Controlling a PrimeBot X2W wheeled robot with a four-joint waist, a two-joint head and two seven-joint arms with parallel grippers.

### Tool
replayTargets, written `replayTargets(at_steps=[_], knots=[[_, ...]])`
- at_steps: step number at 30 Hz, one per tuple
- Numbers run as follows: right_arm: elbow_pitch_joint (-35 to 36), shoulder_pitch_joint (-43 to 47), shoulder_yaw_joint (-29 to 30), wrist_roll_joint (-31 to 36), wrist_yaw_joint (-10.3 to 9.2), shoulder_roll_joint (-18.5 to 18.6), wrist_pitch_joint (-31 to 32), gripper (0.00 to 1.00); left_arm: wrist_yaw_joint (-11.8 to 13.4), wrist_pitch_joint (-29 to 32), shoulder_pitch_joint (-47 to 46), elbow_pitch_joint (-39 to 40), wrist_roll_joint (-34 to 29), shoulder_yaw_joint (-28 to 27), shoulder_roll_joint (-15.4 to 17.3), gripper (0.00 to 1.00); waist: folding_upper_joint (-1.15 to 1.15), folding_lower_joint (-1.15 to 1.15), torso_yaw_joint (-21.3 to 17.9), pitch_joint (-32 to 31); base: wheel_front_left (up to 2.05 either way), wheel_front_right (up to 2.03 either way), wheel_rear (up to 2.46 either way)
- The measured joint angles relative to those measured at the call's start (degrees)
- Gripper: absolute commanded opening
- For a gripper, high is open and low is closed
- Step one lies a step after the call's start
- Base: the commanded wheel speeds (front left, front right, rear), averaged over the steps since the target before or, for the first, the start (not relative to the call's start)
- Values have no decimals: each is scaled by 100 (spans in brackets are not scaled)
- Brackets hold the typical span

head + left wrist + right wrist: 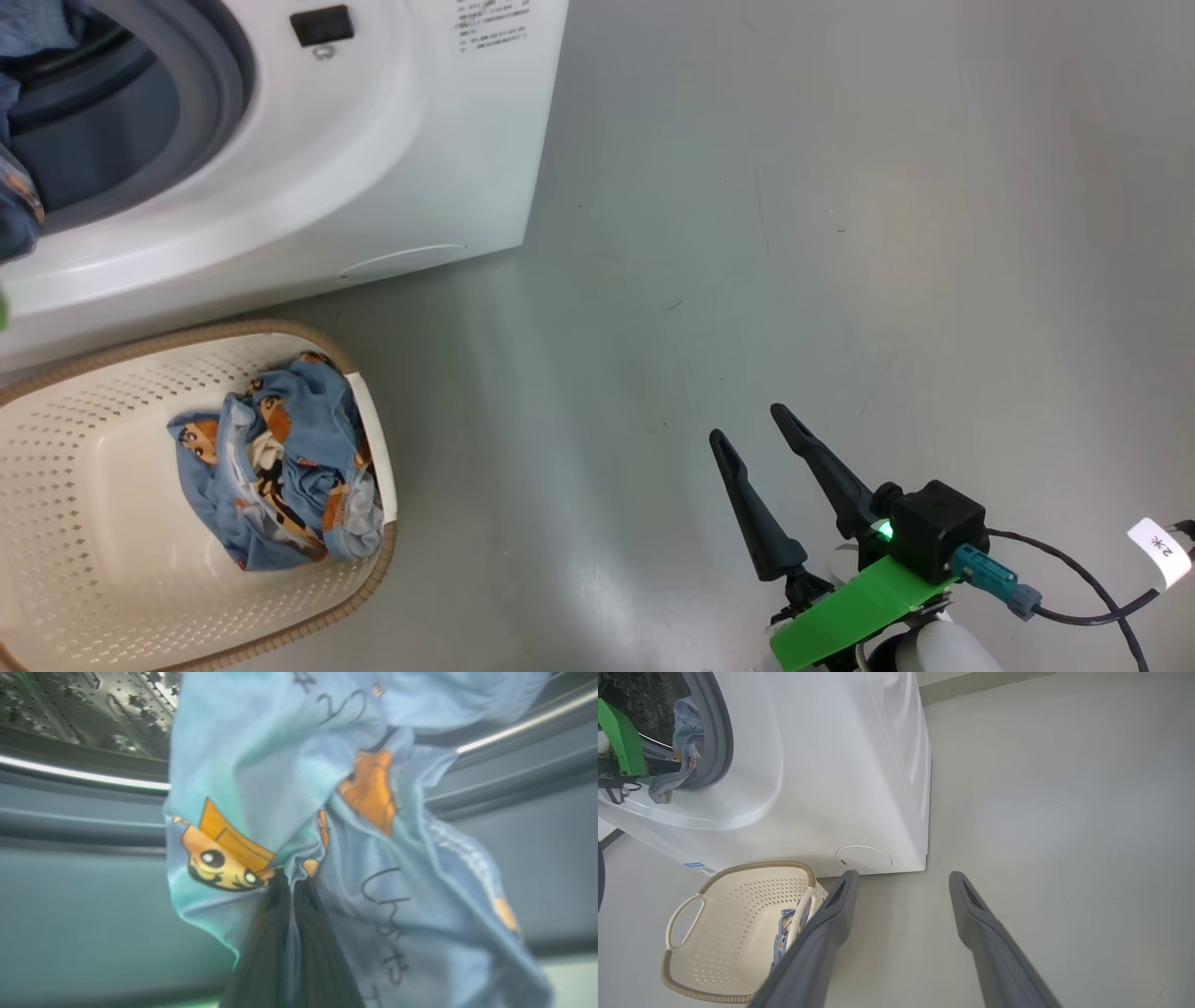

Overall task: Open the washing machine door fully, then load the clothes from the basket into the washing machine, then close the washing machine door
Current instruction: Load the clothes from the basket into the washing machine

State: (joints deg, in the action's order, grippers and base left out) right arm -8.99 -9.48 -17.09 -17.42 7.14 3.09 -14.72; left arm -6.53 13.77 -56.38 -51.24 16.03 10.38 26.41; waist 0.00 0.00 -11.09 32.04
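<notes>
Blue clothes (261, 756) between left fingers (323, 961)

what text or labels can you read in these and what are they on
"2" plus an unclear mark: white tag on a cable.
Black script on the blue garment: blurred, unreadable.
Small print on the washing machine: too small.
Blue sticker low on it: too small.
</notes>
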Motion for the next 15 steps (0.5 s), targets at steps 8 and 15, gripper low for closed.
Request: replayTargets(at_steps=[8,15], knots=[[-1,-16,-66,-41,0,0,0,100,-82,-1032,-214,133,348,81,-250,0,0,0,-15,36,0,0,0],[0,-16,-66,-87,0,-1,0,100,-82,-1889,-525,281,567,176,-260,0,0,0,-66,76,0,0,0]])
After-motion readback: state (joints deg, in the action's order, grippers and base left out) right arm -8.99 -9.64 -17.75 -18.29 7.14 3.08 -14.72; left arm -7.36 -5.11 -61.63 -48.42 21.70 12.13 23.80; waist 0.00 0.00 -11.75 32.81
